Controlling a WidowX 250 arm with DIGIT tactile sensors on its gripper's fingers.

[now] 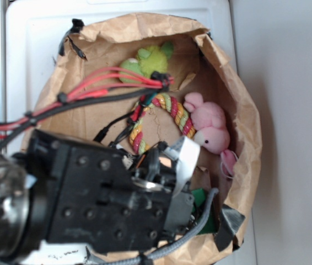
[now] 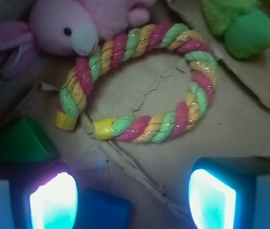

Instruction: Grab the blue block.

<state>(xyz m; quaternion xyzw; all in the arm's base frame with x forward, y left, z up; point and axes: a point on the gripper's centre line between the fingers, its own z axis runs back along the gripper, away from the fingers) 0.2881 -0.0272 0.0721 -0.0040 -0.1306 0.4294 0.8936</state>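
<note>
target: blue block [image 2: 99,210] lies low on the paper-bag floor, beside the left finger, inside the gap, long axis unclear | fingers [image 2: 132,200] spread, holding nothing | green block [image 2: 20,143] just beside it, may crowd the left finger | rope ring [image 2: 140,81], pink bunny [image 2: 68,26] and green plush [image 2: 242,24] lie beyond, clear

No readable text, label or number anywhere.
</note>
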